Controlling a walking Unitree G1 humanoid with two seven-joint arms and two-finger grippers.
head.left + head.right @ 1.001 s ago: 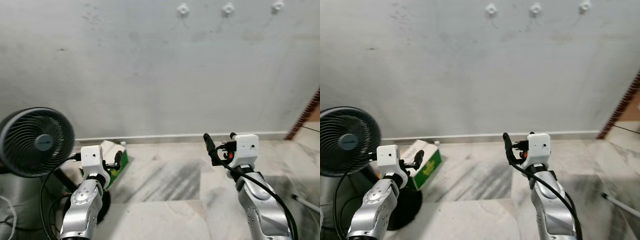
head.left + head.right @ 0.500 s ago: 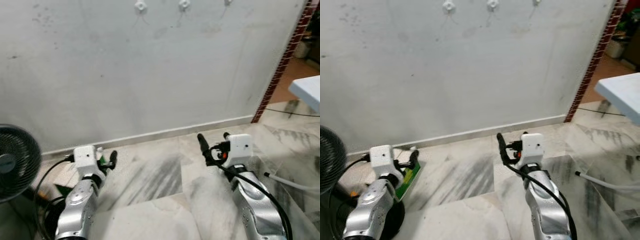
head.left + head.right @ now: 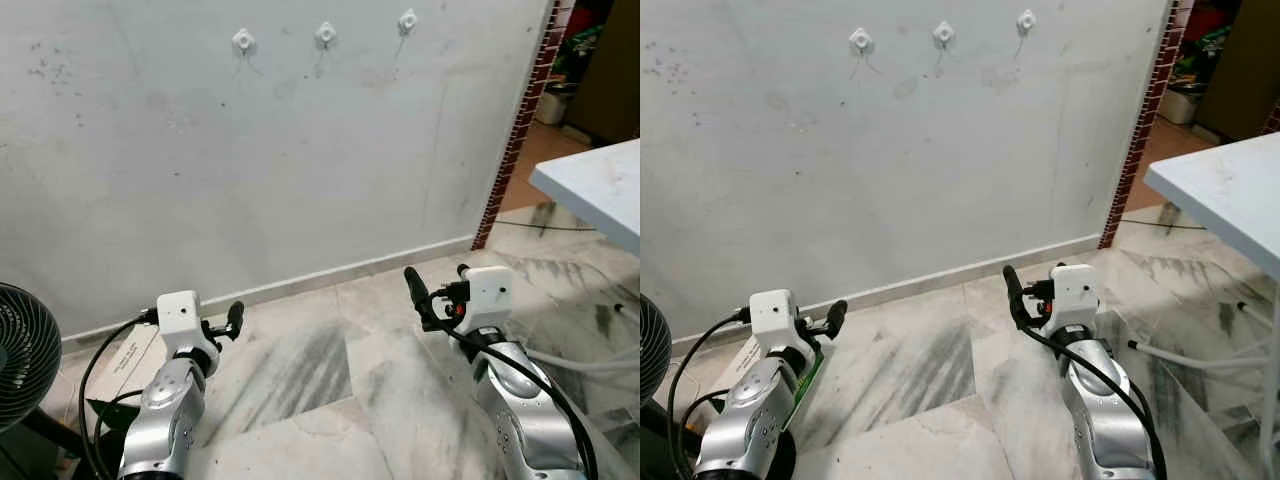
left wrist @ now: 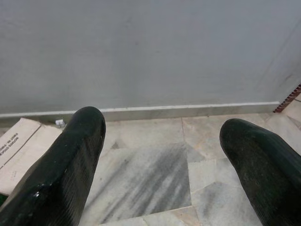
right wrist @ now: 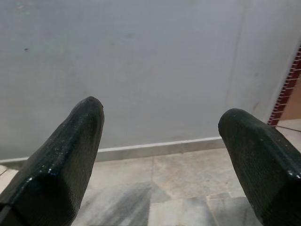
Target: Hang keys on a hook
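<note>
Illumination is even, diffuse daylight; both head views are bright and well exposed. The grey wall in the upper half of the frame shows no glare. The brightest zone lies at the right edge, on the white table top. Soft, faint shadows lie on the marble floor at lower centre. Both head views are sharp. In the wrist views the near black fingers render slightly soft against a flatter, cooler background.
</note>
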